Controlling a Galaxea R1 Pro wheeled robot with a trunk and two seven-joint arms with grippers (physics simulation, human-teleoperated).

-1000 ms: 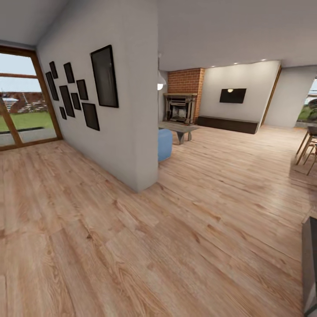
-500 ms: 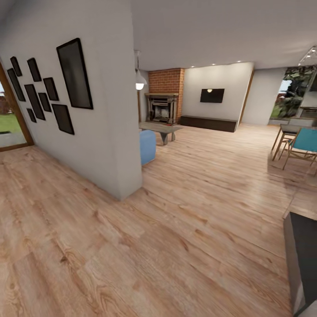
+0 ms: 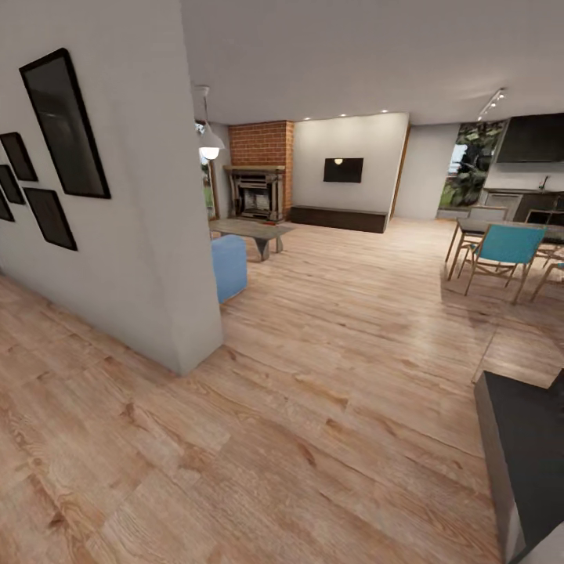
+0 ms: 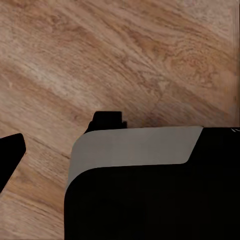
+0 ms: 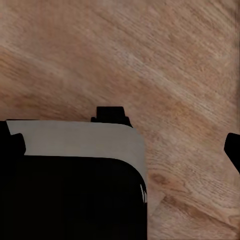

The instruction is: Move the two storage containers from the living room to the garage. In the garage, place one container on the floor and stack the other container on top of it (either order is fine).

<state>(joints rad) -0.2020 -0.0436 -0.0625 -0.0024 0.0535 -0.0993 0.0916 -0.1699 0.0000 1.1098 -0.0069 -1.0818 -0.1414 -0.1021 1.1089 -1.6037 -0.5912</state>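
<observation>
Light wood-plank floor [image 3: 329,392] is seen, with a blue upholstered sofa end [image 3: 229,266] and low table [image 3: 251,230] beyond the white partition wall [image 3: 141,235], far left. Red-orange containers are unsighted; nothing is judged moved. Both jaws are open.

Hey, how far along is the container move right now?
Nothing looks done yet. The robot is on the light wood-plank floor beside a grey wall with black frames, facing a room with a brick fireplace and a blue seat. Both wrist views show bare planks, nothing carried. Left: find the red-orange bins, carry them to the garage, stack them.
</observation>
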